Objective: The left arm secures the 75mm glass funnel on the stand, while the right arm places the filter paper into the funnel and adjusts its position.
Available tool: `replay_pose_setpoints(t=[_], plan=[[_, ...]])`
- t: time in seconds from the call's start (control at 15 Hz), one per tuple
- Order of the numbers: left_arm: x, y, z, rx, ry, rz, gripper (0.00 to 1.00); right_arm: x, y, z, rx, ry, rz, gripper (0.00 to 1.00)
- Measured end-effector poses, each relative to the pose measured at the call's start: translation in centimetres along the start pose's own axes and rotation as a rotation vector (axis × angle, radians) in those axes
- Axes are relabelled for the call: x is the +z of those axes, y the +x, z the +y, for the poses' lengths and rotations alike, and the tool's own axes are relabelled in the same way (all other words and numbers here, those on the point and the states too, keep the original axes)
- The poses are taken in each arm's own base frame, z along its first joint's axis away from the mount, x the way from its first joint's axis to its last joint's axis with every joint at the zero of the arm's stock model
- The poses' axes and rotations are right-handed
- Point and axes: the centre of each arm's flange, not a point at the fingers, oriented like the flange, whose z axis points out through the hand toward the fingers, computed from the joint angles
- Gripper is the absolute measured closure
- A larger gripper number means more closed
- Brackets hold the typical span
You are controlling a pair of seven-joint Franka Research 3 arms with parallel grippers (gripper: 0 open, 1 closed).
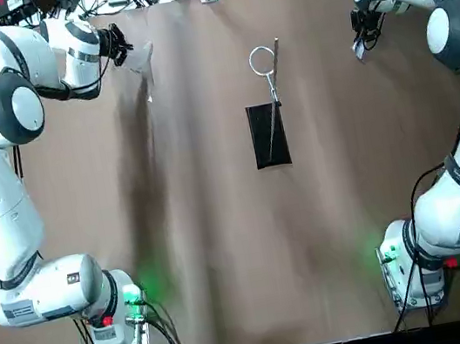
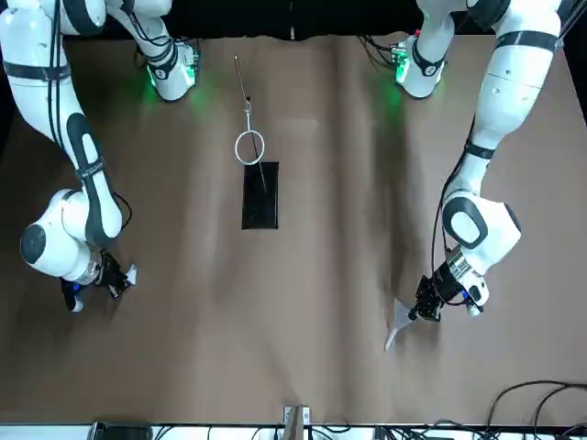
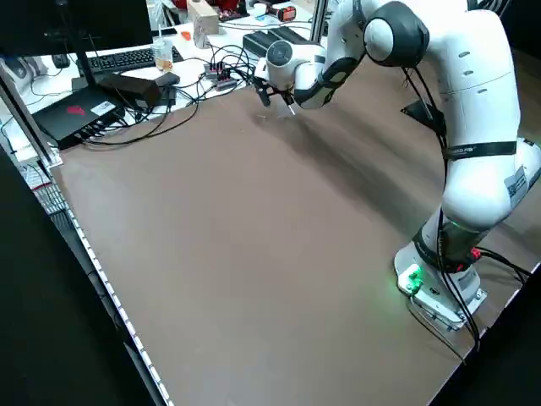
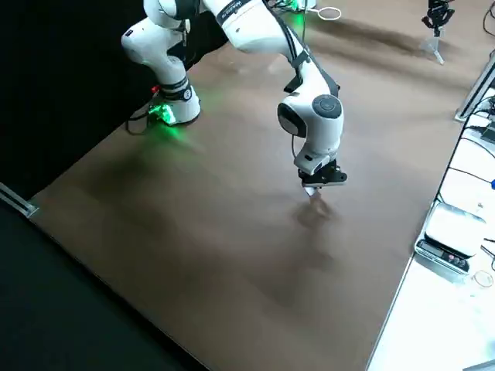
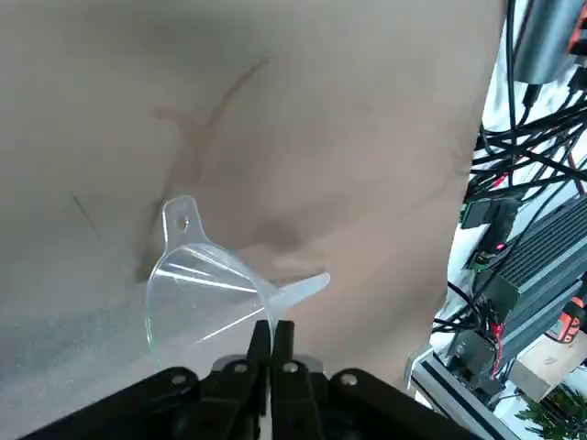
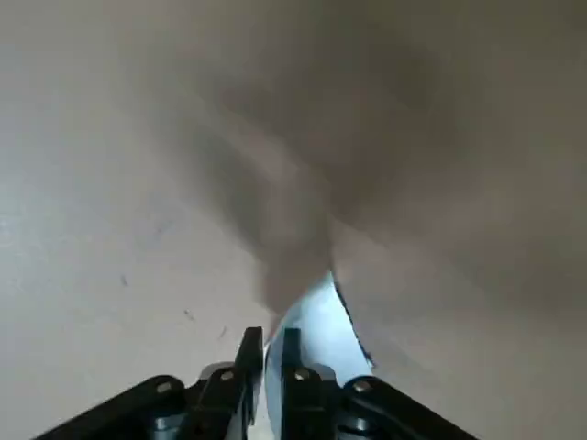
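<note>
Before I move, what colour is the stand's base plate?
The stand's base plate is black; the top view shows it best.

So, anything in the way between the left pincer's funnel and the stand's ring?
Nothing visible. The left pincer holds the glass funnel off to the left of the stand; only bare table shows between it and the ring. The right pincer, with the filter paper, is on the far side.

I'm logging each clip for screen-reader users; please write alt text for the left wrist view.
A clear glass funnel, its stem slanting sideways, is gripped by the left gripper's two closed dark fingers above a brown tabletop. Black cables and electronic gear lie beyond the table's edge.
</note>
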Motion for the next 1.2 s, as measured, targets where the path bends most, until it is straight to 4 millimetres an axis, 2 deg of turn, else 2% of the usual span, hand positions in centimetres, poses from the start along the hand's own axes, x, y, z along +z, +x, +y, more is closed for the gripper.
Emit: replay_pose_setpoints(t=[0.07,0.2,0.33,0.53,0.67,0.8,1.0,1.07,1.13,1.2], plan=[[-0.1,-0.1,0.3,-0.014,-0.005,0.000,0.97,0.0,-0.1,-0.1,-0.003,0.000,-0.001,0.85],[-1.0,-0.6,1.5,-0.084,-0.028,0.001,0.97,0.1,-0.7,-0.6,-0.015,0.000,-0.002,0.98],[-2.5,-1.9,3.3,-0.147,-0.059,-0.004,0.97,0.1,-1.5,-1.3,-0.031,0.000,-0.002,0.99],[-4.4,-5.8,5.4,-0.204,-0.086,-0.027,0.97,-0.5,-2.2,-2.2,-0.050,0.008,0.005,0.99],[-5.8,-8.9,6.0,-0.232,-0.090,-0.043,0.97,-1.5,-2.8,-2.9,-0.074,0.012,0.012,0.99],[-7.4,-12.3,6.3,-0.238,-0.091,-0.060,0.97,-3.6,-3.5,-3.6,-0.119,0.007,0.001,0.99],[-9.7,-16.8,6.5,-0.168,-0.087,-0.079,0.97,-8.4,-5.0,-4.0,-0.179,-0.019,-0.043,0.99],[-10.3,-17.9,6.7,-0.114,-0.066,-0.087,0.97,-10.0,-5.7,-4.2,-0.192,-0.027,-0.058,0.99],[-11.3,-19.7,7.2,0.015,0.013,-0.106,0.97,-12.5,-7.5,-4.9,-0.220,-0.050,-0.090,0.99],[-11.7,-20.4,7.4,0.083,0.057,-0.108,0.97,-13.6,-8.4,-5.3,-0.235,-0.063,-0.107,0.99]])
